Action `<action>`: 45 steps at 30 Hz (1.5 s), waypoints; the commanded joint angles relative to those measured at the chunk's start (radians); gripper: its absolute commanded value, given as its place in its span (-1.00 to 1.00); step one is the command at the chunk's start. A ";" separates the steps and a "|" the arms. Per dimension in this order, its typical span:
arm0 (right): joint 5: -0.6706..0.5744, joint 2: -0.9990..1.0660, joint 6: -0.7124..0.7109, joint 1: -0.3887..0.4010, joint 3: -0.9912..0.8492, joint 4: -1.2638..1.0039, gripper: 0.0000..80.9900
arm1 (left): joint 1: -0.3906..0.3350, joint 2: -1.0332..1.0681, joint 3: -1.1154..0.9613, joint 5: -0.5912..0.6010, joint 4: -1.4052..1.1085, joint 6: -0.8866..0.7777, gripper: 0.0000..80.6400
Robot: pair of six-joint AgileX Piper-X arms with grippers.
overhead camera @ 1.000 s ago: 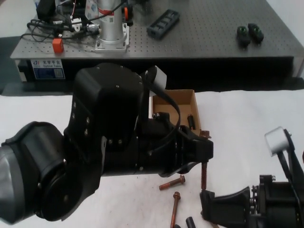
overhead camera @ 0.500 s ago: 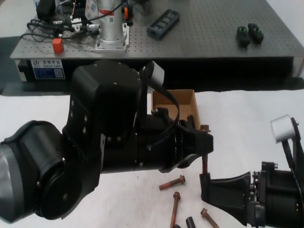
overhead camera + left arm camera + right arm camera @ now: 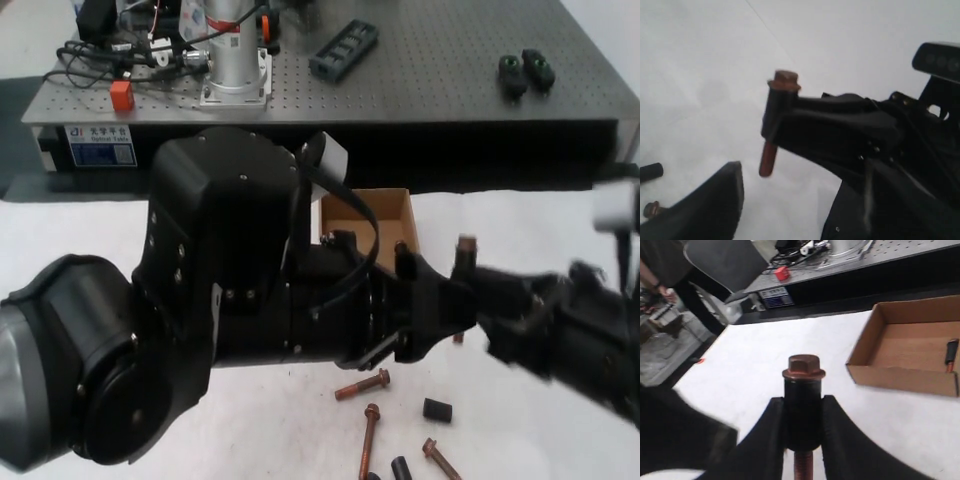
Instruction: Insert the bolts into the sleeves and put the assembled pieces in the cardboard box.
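My right gripper (image 3: 802,410) is shut on a black sleeve (image 3: 802,412) with a copper bolt (image 3: 803,366) pushed down through it, held upright above the white table. The high view shows this assembled piece (image 3: 465,245) just right of the cardboard box (image 3: 365,215), at about the box's near edge. The left wrist view shows the same sleeve (image 3: 774,112) and bolt shank (image 3: 767,157) in the right gripper's fingers. My left gripper (image 3: 425,310) stands open just beside and below it, one finger (image 3: 715,200) apart from the bolt. The cardboard box (image 3: 920,355) holds one assembled piece (image 3: 951,352).
Loose copper bolts (image 3: 362,385) (image 3: 370,435) (image 3: 440,460) and black sleeves (image 3: 436,410) (image 3: 400,467) lie on the white table in front of the grippers. A perforated metal bench (image 3: 420,80) with gear stands behind the box.
The left gripper has let go of the bolt. The right gripper rose from the table with sleeve and bolt, up toward the box. A loose black sleeve came into sight beneath.
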 commanded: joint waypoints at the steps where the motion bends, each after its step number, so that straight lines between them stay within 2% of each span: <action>1: 0.024 0.106 -0.049 -0.023 -0.068 -0.032 -0.95 | -0.001 -0.009 -0.002 -0.051 0.045 0.057 0.20; 7: 0.034 0.538 -0.098 -0.078 -0.363 0.010 -0.95 | -0.001 -0.009 -0.002 -0.239 0.198 0.150 0.20; 10: 0.078 0.744 -0.113 -0.085 -0.547 0.087 -0.95 | -0.001 -0.009 -0.002 -0.325 0.254 0.182 0.20; 16: 0.128 1.026 -0.150 -0.085 -0.851 0.320 -0.95 | -0.001 -0.009 0.010 -0.377 0.282 0.210 0.20; 21: 0.168 1.149 -0.155 -0.085 -0.999 0.452 -0.95 | -0.001 -0.009 0.012 -0.396 0.307 0.220 0.20; 23: 0.180 1.166 -0.158 -0.085 -1.022 0.486 -0.98 | -0.001 -0.009 0.012 -0.396 0.312 0.219 0.20; 24: 0.180 1.170 -0.158 -0.085 -1.024 0.490 -0.90 | -0.001 -0.009 0.012 -0.399 0.314 0.219 0.20; 27: 0.177 1.170 -0.158 -0.089 -1.024 0.482 -0.53 | -0.001 -0.009 0.012 -0.403 0.325 0.222 0.20; 29: 0.151 1.165 -0.158 -0.094 -1.024 0.478 -0.19 | -0.001 -0.009 0.012 -0.403 0.334 0.222 0.20; 31: 0.128 1.144 -0.154 -0.102 -1.024 0.478 -0.01 | -0.001 -0.009 0.012 -0.403 0.341 0.226 0.20; 36: 0.107 0.978 -0.211 -0.114 -1.024 0.523 -0.16 | -0.001 -0.009 0.012 -0.411 0.357 0.238 0.20; 40: 0.119 0.820 -0.409 -0.114 -1.018 0.809 -0.18 | -0.001 -0.009 0.012 -0.411 0.356 0.242 0.20; 43: 0.128 0.742 -0.472 -0.103 -0.966 1.025 -0.18 | -0.001 -0.009 0.012 -0.411 0.356 0.242 0.20; 45: 0.146 0.708 -0.496 -0.092 -0.896 1.065 -0.18 | -0.001 -0.009 0.012 -0.411 0.356 0.242 0.20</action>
